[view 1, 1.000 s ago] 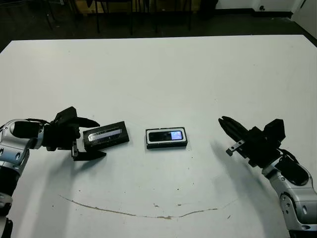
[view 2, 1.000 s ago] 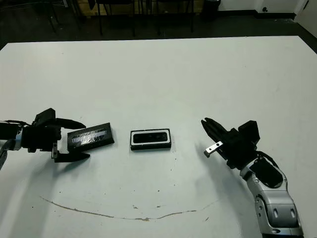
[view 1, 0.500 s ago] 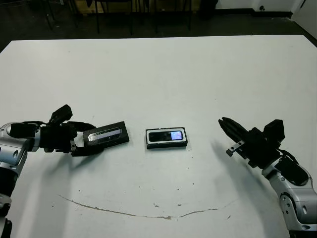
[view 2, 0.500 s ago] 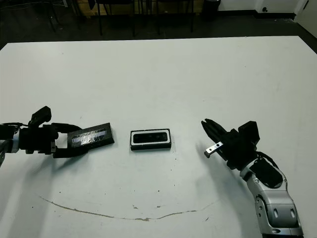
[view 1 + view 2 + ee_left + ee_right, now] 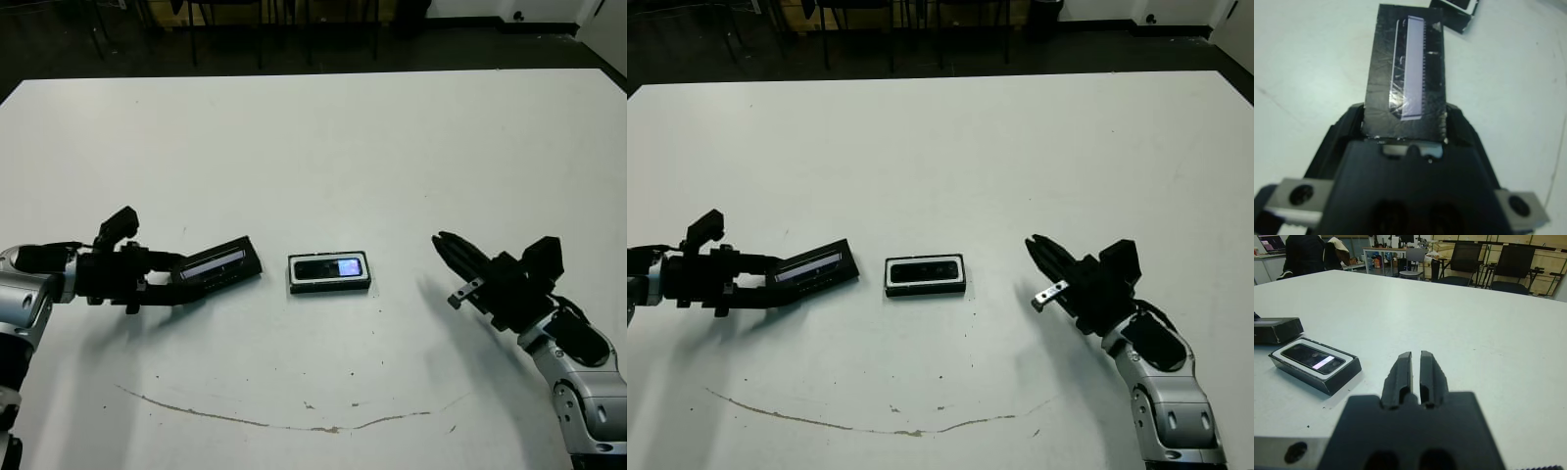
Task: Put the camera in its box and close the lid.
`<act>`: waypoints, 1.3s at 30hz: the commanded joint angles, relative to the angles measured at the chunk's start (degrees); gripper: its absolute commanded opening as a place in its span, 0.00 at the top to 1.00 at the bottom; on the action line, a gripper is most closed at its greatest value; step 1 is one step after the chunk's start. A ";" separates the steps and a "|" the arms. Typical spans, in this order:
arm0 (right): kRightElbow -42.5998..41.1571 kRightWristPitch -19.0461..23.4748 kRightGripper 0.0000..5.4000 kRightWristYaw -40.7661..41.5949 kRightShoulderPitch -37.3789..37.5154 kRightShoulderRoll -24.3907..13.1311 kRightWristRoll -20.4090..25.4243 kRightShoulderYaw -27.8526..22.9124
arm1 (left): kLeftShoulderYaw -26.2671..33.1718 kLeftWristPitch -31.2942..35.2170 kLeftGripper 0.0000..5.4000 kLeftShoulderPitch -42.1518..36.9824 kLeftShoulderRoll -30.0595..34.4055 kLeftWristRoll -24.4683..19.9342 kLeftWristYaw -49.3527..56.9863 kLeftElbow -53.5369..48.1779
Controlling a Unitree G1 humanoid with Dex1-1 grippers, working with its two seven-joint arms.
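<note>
Camera [image 5: 329, 266] is already lying in the box [image 5: 329, 285]; you are gripping the lid [image 5: 217, 267] in the left gripper [image 5: 157, 279], the right gripper [image 5: 1415, 373] idling clenched, so lidding remains.

My arms are silver-grey shells with black joints; each gripper, left gripper [image 5: 162, 277] and right gripper [image 5: 444, 244], has matte black fingers and screwed metal brackets.

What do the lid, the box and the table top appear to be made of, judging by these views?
The lid looks like matte black card or plastic, with a glossy silvery strip that reflects light. The box seems to be rigid black card with a white lining at its rim. The table looks like smooth white laminate, scuffed and marked near the robot.
</note>
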 commanded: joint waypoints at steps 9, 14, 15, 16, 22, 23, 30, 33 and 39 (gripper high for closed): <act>0.23 0.64 1.00 -0.11 0.40 -0.02 0.29 0.36 | 5.70 3.57 0.50 3.36 -1.19 -3.85 10.67 -15.50; -0.37 1.67 1.00 -0.13 0.62 0.04 1.00 0.38 | 3.00 2.49 0.50 -0.20 -2.98 -3.52 10.64 -14.58; -0.41 1.84 1.00 -0.07 0.64 -0.04 1.11 0.37 | 2.43 2.53 0.50 -0.83 -3.12 -3.22 10.61 -14.23; -0.52 1.97 1.00 -0.11 0.72 -0.08 1.16 0.37 | 1.58 2.94 0.50 -1.83 -3.36 -2.89 10.52 -13.66; 0.38 0.99 1.00 0.58 0.93 0.33 1.88 0.27 | -3.35 2.63 0.50 -8.06 -4.86 -0.60 7.79 -7.80; 0.61 0.75 1.00 0.75 0.93 0.42 2.08 0.25 | -4.03 2.54 0.50 -8.84 -5.09 -0.09 7.52 -7.05; -0.78 1.90 1.00 -0.12 1.42 -0.11 1.77 0.32 | -8.67 1.29 0.50 -13.38 -7.70 3.00 4.22 -1.00; -1.53 2.16 1.00 -0.53 1.71 -0.41 1.50 0.25 | -10.23 1.00 0.50 -14.90 -8.36 4.22 2.30 1.00; -2.20 3.19 1.00 -0.57 1.69 -0.51 1.91 0.08 | -11.40 2.99 0.50 -16.46 -9.38 5.00 0.16 2.48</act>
